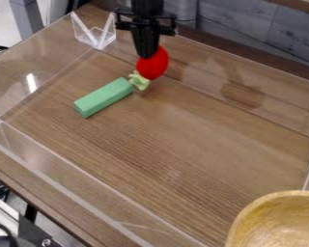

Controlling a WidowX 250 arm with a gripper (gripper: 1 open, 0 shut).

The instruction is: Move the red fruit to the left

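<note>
The red fruit point(152, 66) is a small glossy strawberry with a light green cap at its lower left end, at the far middle of the wooden table. My gripper point(148, 53) points straight down onto the fruit's top, its dark fingers shut on it. The fruit's cap hangs just right of the green block's far end. I cannot tell whether the fruit touches the table or hangs just above it.
A green rectangular block point(103, 97) lies left of the fruit. Clear acrylic walls point(42, 58) ring the wooden table, with a clear folded stand point(96, 32) at the far left. A tan bowl rim point(280, 222) fills the near right corner.
</note>
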